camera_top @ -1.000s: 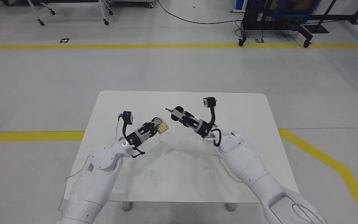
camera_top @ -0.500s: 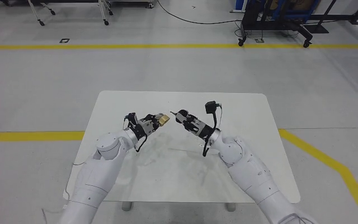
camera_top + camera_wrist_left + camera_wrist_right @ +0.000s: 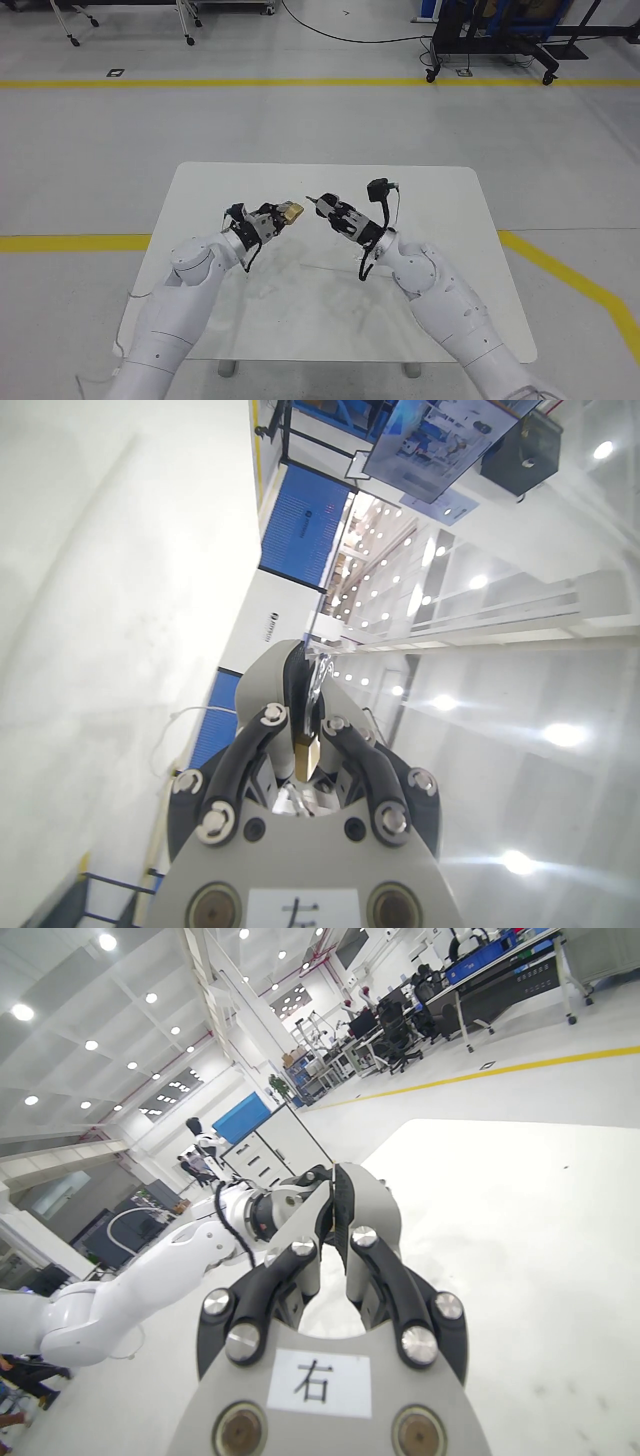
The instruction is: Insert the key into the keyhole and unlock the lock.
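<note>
Padlock (image 3: 291, 211) (small, brass body) and key (image 3: 313, 200) (thin, silver metal), held above white rectangular table (image 3: 430, 200).
Left gripper (image 3: 274, 215): fingers clamped shut on the padlock, whose brass body juts out toward 3 o'clock. Right gripper (image 3: 327, 207): fingers pinched tight on the key, blade tip aimed toward 9 o'clock at the padlock. Padlock lies at 9 o'clock of the key tip, near it but apart. Both hang over the table's middle, somewhat toward its 12 o'clock edge. Right wrist view: key (image 3: 332, 1188) edge-on between the closed fingers (image 3: 350, 1198). Left wrist view: padlock (image 3: 305, 757) gripped between the fingers (image 3: 265, 680).
</note>
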